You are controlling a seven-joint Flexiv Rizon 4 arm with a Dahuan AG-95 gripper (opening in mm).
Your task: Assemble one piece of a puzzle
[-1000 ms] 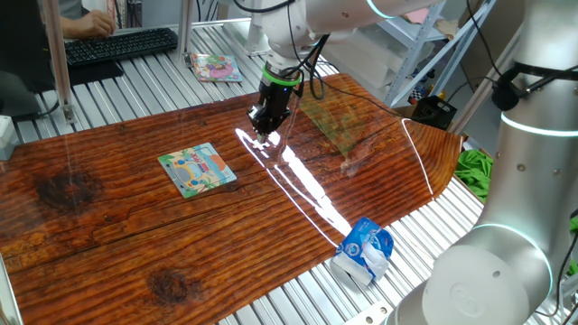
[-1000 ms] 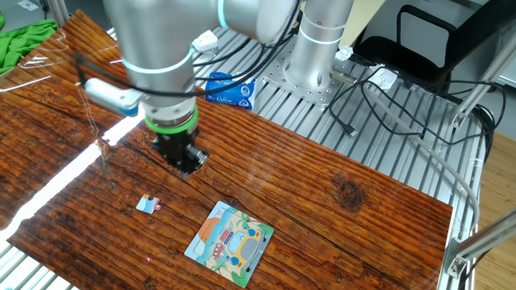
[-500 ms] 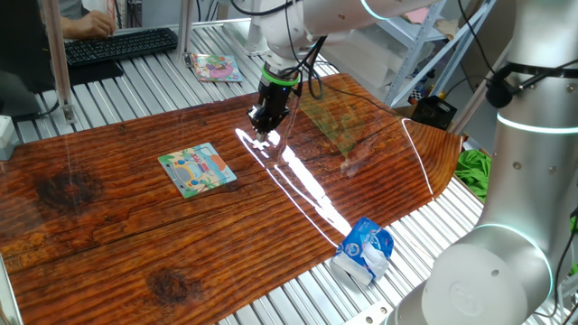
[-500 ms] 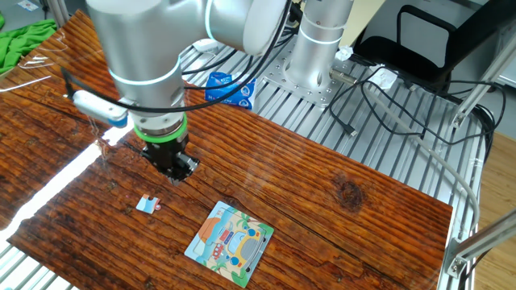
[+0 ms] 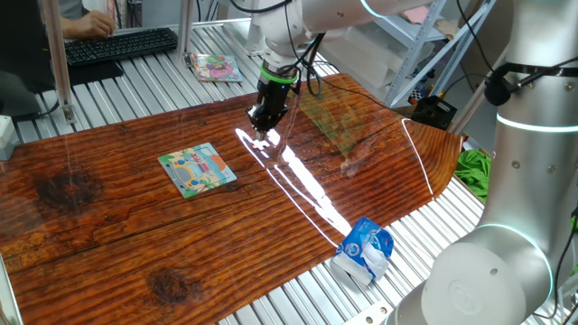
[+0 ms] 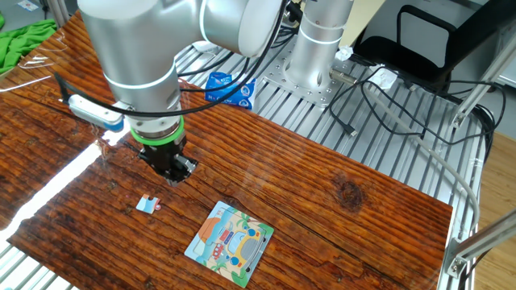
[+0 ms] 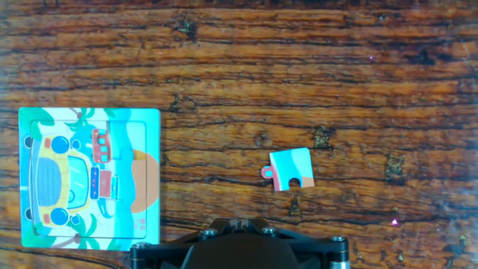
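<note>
Gripper point(image 6: 171, 171) above the table point(image 6: 322, 209), holding nothing; its fingers are closed. Compared with half a second ago, the gripper has shifted slightly toward the piece point(image 6: 146, 205) and sits a little lower. The piece point(image 7: 290, 169) lies flat on the wood, apart from the puzzle point(image 7: 89, 176), which lies flat near the table's edge point(image 6: 229, 242); both are unmoved.
</note>
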